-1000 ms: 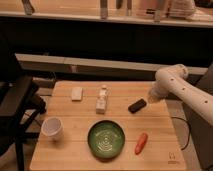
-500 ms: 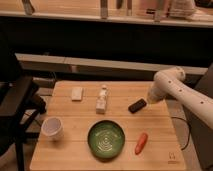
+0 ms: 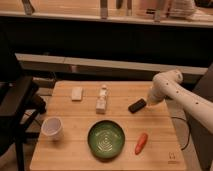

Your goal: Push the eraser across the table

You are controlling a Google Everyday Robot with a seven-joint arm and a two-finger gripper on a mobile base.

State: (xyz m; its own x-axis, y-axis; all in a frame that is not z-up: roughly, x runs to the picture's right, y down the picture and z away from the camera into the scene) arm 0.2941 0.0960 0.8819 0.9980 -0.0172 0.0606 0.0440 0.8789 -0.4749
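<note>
Reader: Tool (image 3: 150, 100) first, please. Where is it, and is it apart or together?

Describer: It hangs at the end of a white arm (image 3: 182, 97) that reaches in from the right side. It sits low over the bench (image 3: 75, 150), right at the far-right end of the eraser (image 3: 137, 105), touching it or just short of touching. Whether it is apart or together, I cannot tell.

Reader: Why would it sit there?

Describer: My reading is that it stands behind the eraser so that a sweep leftward drives the block across the wood. The open run of bench lies on that side.

Reader: How does the eraser lie?

Describer: Flat, right of centre. Its long axis runs on a slant: the left end sits nearer the front edge, and the right end sits farther back, pointing at the tool. Contact at that end could turn the block rather than slide it straight.

Reader: What lies beyond it?

Describer: A white bottle (image 3: 102, 99) lies near, to the left, in the likely path. A small white block (image 3: 76, 93) lies farther left. Toward the front sit a green bowl (image 3: 106, 139), an orange carrot (image 3: 141, 143) and, well apart at the left, a paper cup (image 3: 51, 128).
</note>
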